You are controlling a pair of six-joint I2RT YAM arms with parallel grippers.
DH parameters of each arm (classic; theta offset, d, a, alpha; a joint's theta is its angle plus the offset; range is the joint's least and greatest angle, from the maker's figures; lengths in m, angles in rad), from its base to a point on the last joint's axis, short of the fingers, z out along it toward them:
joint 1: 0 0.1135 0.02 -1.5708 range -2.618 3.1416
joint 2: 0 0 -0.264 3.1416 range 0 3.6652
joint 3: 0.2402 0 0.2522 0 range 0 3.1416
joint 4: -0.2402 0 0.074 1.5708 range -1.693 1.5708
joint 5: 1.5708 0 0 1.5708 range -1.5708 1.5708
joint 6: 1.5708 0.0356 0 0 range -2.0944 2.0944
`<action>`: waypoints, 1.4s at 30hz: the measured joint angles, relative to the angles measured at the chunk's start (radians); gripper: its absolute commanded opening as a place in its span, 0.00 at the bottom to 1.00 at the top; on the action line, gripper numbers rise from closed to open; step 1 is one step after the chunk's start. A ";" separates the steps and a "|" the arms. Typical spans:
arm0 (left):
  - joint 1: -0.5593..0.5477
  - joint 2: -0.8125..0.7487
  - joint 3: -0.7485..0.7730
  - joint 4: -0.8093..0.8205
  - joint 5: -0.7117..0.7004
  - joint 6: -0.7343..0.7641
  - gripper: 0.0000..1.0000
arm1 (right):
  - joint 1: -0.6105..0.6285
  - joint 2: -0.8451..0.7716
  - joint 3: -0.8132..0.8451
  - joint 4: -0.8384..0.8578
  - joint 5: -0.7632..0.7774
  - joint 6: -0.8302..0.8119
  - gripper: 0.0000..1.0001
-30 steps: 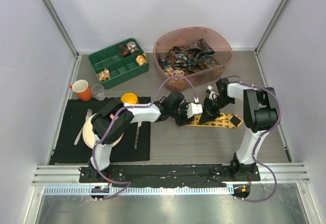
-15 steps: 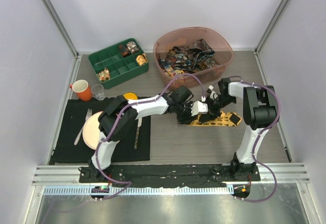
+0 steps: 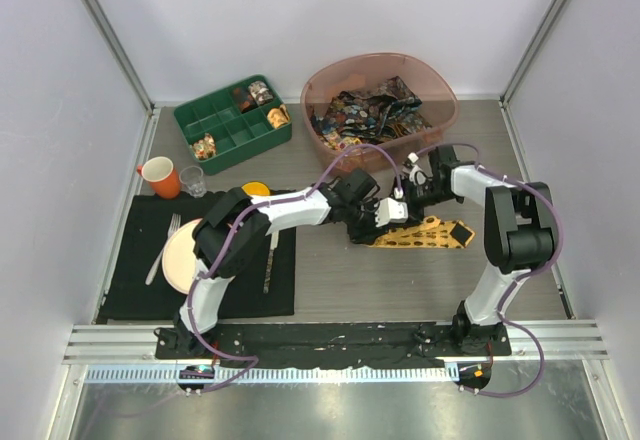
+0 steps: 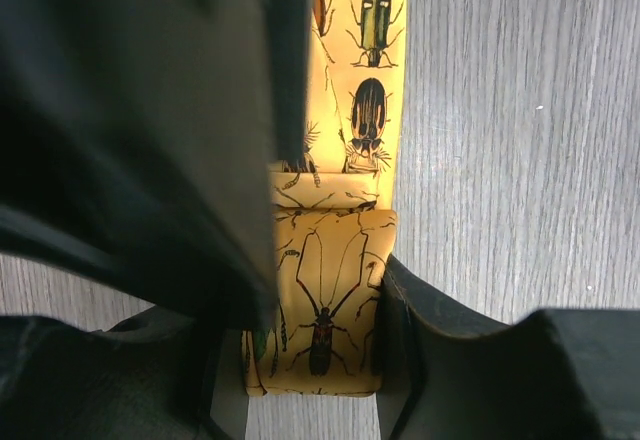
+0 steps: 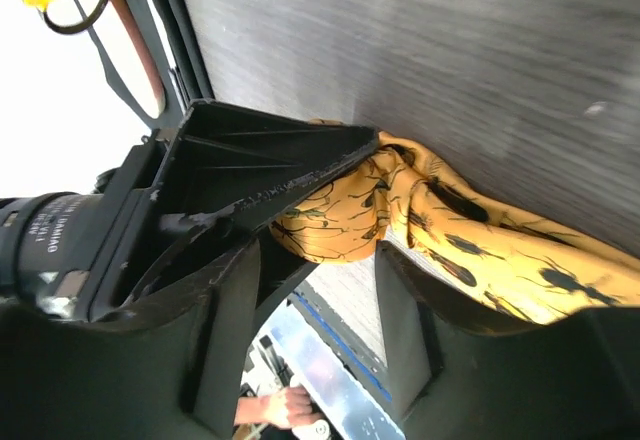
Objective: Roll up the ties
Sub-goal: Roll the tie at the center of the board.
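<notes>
The yellow-orange tie (image 3: 428, 233) with dark beetle prints lies on the table right of centre, its dark end (image 3: 462, 233) at the right. Its left end is rolled up. My left gripper (image 3: 383, 215) is shut on that roll (image 4: 330, 290), one finger pressing each side of it. My right gripper (image 3: 412, 194) stands just behind the roll, open; the roll (image 5: 340, 222) sits at its fingertips and the flat tie (image 5: 520, 265) trails away from it. Several dark printed ties (image 3: 365, 110) lie heaped in the pink basin (image 3: 440, 85).
A green compartment tray (image 3: 225, 138) with trinkets stands at the back left. An orange mug (image 3: 160, 176), a glass (image 3: 194, 181), a yellow cup (image 3: 254, 192), a plate (image 3: 178, 260), a fork (image 3: 165, 245) and a knife (image 3: 270, 265) sit on or by the black mat (image 3: 140, 280).
My left arm still holds the tie's rolled end. My right gripper has shifted slightly back and left, off the flat tie.
</notes>
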 measured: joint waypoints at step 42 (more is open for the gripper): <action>0.043 -0.036 -0.209 0.421 0.162 -0.179 0.79 | -0.022 0.095 -0.019 -0.088 0.097 -0.033 0.01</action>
